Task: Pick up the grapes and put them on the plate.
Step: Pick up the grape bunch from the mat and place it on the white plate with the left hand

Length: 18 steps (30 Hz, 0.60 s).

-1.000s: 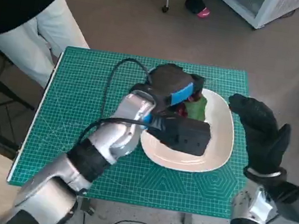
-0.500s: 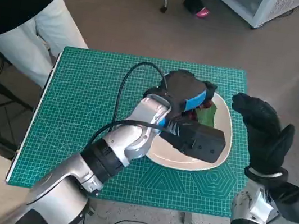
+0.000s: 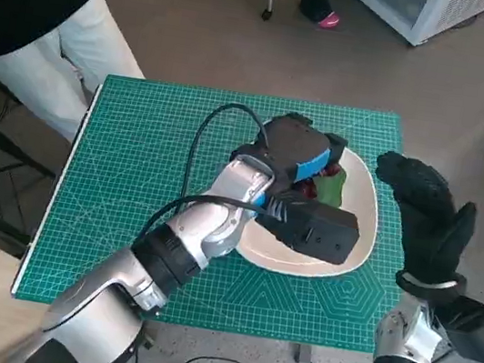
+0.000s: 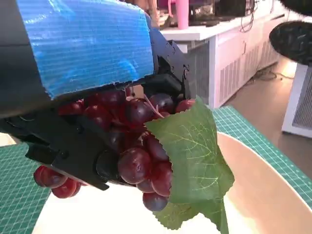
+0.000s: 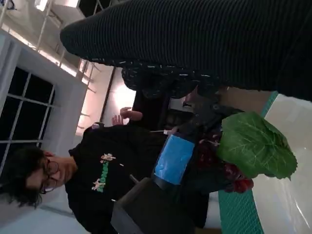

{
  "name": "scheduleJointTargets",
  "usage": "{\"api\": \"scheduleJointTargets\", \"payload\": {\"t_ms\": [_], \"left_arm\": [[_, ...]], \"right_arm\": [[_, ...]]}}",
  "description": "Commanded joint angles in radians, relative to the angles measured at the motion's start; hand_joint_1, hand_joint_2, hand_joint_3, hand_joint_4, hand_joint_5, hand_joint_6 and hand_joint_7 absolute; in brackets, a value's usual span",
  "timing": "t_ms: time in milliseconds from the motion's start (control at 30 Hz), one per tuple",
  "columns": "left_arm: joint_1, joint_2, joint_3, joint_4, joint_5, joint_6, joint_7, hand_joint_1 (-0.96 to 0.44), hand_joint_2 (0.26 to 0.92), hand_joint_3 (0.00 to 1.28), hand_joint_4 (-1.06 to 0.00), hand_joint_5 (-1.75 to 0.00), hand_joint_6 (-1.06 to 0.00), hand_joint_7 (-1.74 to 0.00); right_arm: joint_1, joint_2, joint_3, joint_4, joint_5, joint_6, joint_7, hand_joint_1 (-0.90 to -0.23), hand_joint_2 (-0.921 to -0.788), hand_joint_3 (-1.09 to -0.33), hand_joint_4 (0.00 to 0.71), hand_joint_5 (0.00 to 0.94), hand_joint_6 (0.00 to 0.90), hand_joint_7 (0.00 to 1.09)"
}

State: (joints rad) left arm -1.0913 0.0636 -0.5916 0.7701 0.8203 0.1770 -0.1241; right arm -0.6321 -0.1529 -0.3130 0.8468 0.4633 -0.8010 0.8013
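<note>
Green cutting mat (image 3: pixel 131 182) covers the table under the left arm, its grid running out well past the left hand on every side. Beyond the mat's far corner, well away from the left hand, a person (image 3: pixel 30 10) in a black top and pale trousers stands with one hand raised; the right wrist view shows the same person (image 5: pixel 97 175) behind the left hand. White and shallow, the plate (image 3: pixel 362 210) lies on the mat directly below the left hand, with its rim reaching toward the right hand. The left hand (image 3: pixel 296 158), blue tape across its back, is over the plate and clamped around the grapes (image 3: pixel 319 186). In the left wrist view the black fingers (image 4: pixel 73 151) wrap the dark red bunch (image 4: pixel 136 156) from both sides, so the grapes hang from the hand above the pale plate surface (image 4: pixel 258 190); whether the lowest grapes touch the plate cannot be told. A green leaf (image 4: pixel 195 161) on the bunch hangs down on the side away from the fingers. The right hand (image 3: pixel 425 215), in its black knitted glove, is raised just beside the plate's rim with fingers spread and nothing in it, apart from the grapes.
</note>
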Motion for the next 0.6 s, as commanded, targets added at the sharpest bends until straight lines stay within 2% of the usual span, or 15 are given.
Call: {"api": "scheduleJointTargets", "payload": {"t_ms": [33, 167, 200, 267, 333, 400, 467, 600], "left_arm": [[-0.011, -0.001, 0.001, 0.004, -0.005, -0.011, 0.018, 0.0, 0.921, 0.21, -0.53, -1.43, -0.46, -1.23], [-0.008, -0.002, 0.007, 0.006, -0.017, -0.014, 0.011, 0.0, 0.921, 0.21, -0.54, -1.42, -0.46, -1.24], [-0.004, -0.005, 0.019, 0.006, -0.036, -0.012, -0.008, 0.03, 0.921, 0.21, -0.53, -1.42, -0.45, -1.17], [0.004, -0.016, 0.058, 0.005, -0.099, 0.002, -0.076, 0.05, 0.883, 0.18, -0.43, -1.16, -0.38, -0.87], [0.006, -0.023, 0.087, 0.005, -0.151, 0.021, -0.141, -0.01, 0.82, 0.12, -0.25, -0.66, -0.32, -0.49], [0.005, -0.025, 0.097, 0.004, -0.179, 0.029, -0.181, -0.09, 0.782, 0.06, -0.15, -0.31, -0.28, -0.25], [0.003, -0.022, 0.099, 0.006, -0.195, 0.028, -0.206, -0.15, 0.76, 0.03, -0.09, -0.14, -0.25, -0.13], [-0.001, -0.011, 0.086, 0.01, -0.203, 0.012, -0.232, -0.22, 0.743, 0.01, -0.05, -0.03, -0.23, -0.05]], "right_arm": [[0.025, 0.003, 0.002, 0.005, -0.011, 0.006, -0.008, -0.392, -0.921, -0.532, 0.556, 0.0, 0.507, 0.0], [0.024, 0.003, 0.004, 0.006, -0.011, 0.006, -0.009, -0.392, -0.921, -0.533, 0.556, 0.0, 0.506, 0.0], [0.023, 0.002, 0.004, 0.008, -0.012, 0.006, -0.008, -0.392, -0.921, -0.533, 0.556, 0.0, 0.506, 0.0], [0.02, 0.001, 0.005, 0.012, -0.013, 0.006, -0.008, -0.392, -0.921, -0.533, 0.555, 0.0, 0.504, 0.0], [0.019, 0.0, 0.005, 0.014, -0.014, 0.006, -0.007, -0.392, -0.921, -0.534, 0.555, 0.0, 0.502, 0.0], [0.018, 0.0, 0.006, 0.015, -0.014, 0.007, -0.008, -0.392, -0.921, -0.535, 0.554, 0.0, 0.501, 0.0], [0.016, 0.0, 0.006, 0.017, -0.015, 0.008, -0.008, -0.392, -0.921, -0.536, 0.553, 0.0, 0.5, 0.0], [0.015, 0.0, 0.008, 0.018, -0.016, 0.008, -0.008, -0.392, -0.921, -0.537, 0.553, 0.0, 0.499, 0.0]]}}
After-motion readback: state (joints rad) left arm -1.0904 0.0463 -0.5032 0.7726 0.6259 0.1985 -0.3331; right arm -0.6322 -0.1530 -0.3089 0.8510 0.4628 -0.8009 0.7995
